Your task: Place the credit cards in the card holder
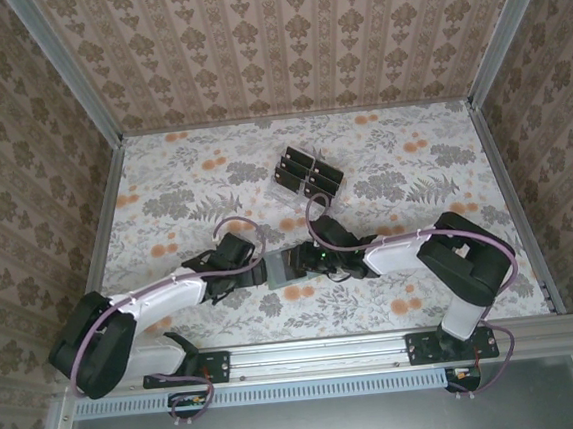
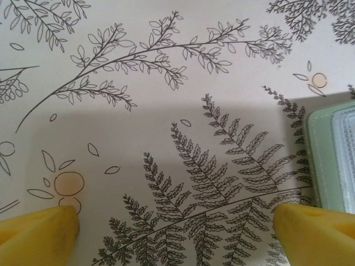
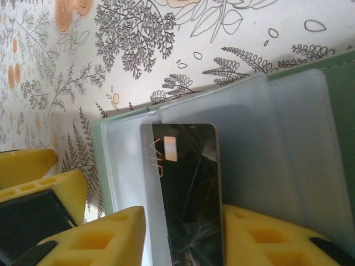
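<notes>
A black credit card with "VIP" lettering stands between the yellow fingers of my right gripper, which is closing on its two long edges. Its far end lies over the open grey-green card holder, and a frosted clear pocket overlaps the card's lower left side. From above, the card holder lies flat between both grippers, with the right gripper at its right side. My left gripper is open and low over the tablecloth, its right fingertip beside the card holder's edge. Nothing is between its fingers.
A clear slotted rack with several dark cards stands behind the grippers at mid-table. The floral tablecloth is walled in by patterned panels on three sides. Both arm bases sit on the rail at the near edge.
</notes>
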